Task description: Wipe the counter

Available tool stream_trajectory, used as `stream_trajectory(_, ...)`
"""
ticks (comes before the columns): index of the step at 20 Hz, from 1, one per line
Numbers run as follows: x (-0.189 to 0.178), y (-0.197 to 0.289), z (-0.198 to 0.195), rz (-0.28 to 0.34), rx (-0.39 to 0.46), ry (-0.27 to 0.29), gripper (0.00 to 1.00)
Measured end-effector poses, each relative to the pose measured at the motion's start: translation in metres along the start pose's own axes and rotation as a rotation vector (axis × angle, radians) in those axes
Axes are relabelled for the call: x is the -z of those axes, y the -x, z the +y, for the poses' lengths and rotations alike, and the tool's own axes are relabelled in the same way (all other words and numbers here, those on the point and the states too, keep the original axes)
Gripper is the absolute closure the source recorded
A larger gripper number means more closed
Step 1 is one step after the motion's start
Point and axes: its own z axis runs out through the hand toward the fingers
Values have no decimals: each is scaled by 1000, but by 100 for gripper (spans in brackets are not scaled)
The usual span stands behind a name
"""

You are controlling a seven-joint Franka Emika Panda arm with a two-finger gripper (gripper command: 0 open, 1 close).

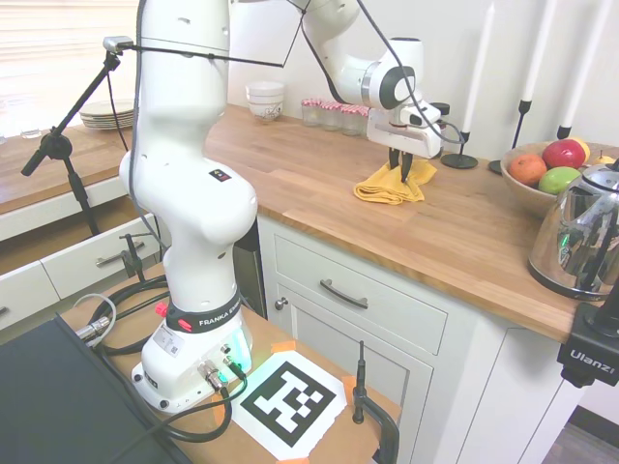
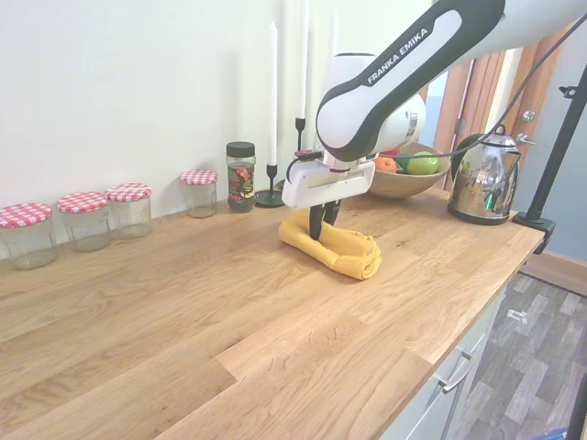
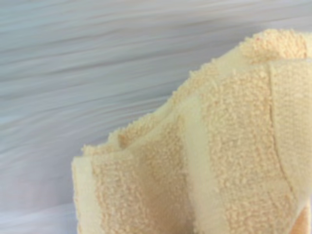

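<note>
Near the fruit bowl [image 2: 404,183], one yellow cloth [image 2: 337,249] lies bunched on the wooden desk [image 2: 183,312], its long axis running from the wall side toward the desk's front edge. One hand [image 2: 322,226] points straight down, its fingers pinched narrow on the cloth's wall-side end. Beyond the cloth from the bowl, four jars with red-checked lids [image 2: 128,210] stand along the wall, with one dark-lidded spice jar [image 2: 241,176] between them and the bowl. One kettle [image 2: 484,177] stands just past the bowl.
</note>
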Motion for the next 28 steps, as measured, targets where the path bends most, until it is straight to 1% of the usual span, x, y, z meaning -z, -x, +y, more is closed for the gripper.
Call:
stream_trajectory(3, -1, -31, 23, -9, -28, -16, 100)
stream_trajectory(6, -2, -49, 39, -15, -47, -27, 100)
stream_trajectory(13, -2, -68, 59, -25, -80, -38, 100)
stream_trajectory(18, -2, -77, 70, -24, -96, -35, 100)
stream_trajectory(19, -2, -78, 71, -27, -100, -33, 0)
stream_trajectory(28, -1, -80, 75, -37, -107, -25, 0)
